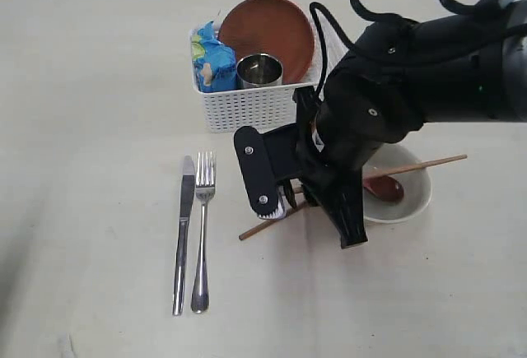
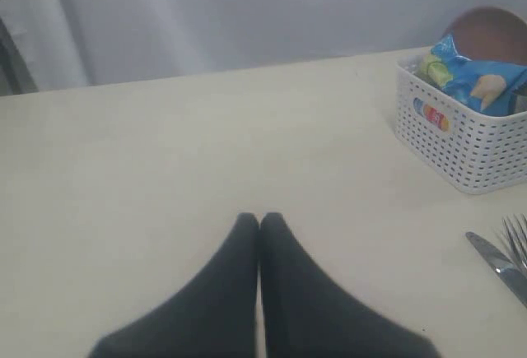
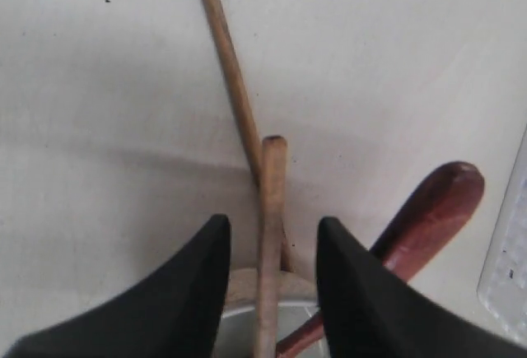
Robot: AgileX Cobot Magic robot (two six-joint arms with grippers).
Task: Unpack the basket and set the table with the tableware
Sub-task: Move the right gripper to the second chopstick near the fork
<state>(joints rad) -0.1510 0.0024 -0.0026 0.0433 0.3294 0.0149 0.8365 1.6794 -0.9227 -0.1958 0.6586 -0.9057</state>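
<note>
The white basket at the back holds the reddish-brown plate and the steel cup. Knife and fork lie side by side on the table. The white bowl at the right carries the dark red spoon and one wooden chopstick across its rim. My right gripper is open with one chopstick between its fingers, touching neither; the other chopstick lies beyond. My left gripper is shut and empty over bare table.
A blue snack bag stands in the basket's left end. In the left wrist view the basket is far off, with the knife tip nearer. The spoon handle lies just beside my right gripper.
</note>
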